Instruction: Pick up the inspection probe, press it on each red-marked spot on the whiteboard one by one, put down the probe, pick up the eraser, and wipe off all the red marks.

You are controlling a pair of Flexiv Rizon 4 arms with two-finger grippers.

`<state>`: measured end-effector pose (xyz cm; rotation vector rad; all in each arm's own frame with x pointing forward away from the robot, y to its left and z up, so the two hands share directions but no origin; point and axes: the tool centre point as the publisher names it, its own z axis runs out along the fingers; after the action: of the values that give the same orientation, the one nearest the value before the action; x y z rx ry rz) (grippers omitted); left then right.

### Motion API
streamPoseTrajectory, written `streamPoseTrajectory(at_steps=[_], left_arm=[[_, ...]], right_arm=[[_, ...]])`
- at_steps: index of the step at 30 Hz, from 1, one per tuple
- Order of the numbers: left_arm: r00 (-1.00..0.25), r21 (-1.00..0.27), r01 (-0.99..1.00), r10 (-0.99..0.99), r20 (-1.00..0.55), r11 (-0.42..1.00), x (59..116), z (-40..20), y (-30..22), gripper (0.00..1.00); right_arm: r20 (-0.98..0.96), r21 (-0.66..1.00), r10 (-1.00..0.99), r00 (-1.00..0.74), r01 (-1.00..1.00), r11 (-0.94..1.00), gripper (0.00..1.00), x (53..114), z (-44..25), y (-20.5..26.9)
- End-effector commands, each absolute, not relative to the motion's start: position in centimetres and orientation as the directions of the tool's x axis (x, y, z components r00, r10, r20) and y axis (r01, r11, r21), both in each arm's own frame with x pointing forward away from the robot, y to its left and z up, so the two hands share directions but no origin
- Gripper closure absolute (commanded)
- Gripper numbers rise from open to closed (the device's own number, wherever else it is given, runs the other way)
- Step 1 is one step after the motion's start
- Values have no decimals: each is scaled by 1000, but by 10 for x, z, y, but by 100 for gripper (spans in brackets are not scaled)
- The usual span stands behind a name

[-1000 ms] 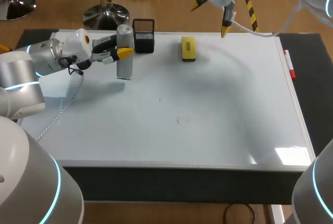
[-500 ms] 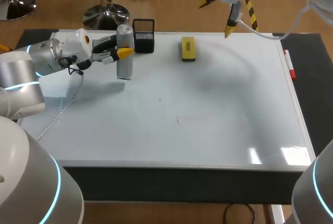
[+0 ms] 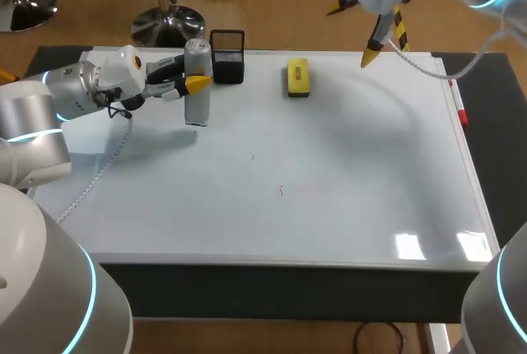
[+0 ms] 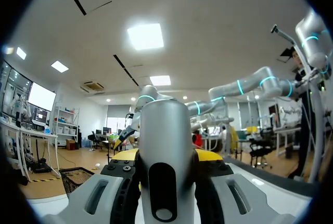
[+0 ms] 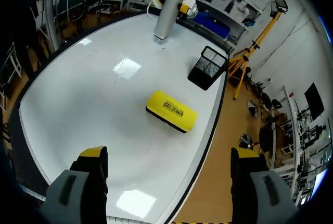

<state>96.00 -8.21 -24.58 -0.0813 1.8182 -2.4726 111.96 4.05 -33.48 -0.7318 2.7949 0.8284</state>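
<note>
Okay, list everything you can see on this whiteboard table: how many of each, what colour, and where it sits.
whiteboard: one, white, lying flat and covering the tabletop
inspection probe: one, silver, upright near the far left of the board, its lower end on or just above the surface
eraser: one, yellow on a black base, lying by the far edge near the middle
mesh basket: one, black, at the far edge just right of the probe
marker: one, red and white, along the board's right edge
red marks: two, tiny, mid-board
left pincer: one, yellow-tipped, shut on the probe
right pincer: one, yellow-tipped, open, in the air above the far edge, right of the eraser
</note>
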Motion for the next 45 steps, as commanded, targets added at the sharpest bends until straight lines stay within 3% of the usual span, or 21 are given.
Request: streamPoseTrajectory(at_steps=[1,26,45], left_arm=[[-996,-955,26,-90,1,-294,959,-244,-82,100],[-996,-955,26,-90,1,-294,959,-244,-82,100],[-972,-916,236,-65,-227,-325,1035,-169,-83,100]], right_arm=[[-190,475,-429,-883,-465,747,0,1116,-334,39],[-190,475,-429,-883,-465,747,0,1116,-334,39],[-190,475,-429,-883,-465,747,0,1116,-334,39]])
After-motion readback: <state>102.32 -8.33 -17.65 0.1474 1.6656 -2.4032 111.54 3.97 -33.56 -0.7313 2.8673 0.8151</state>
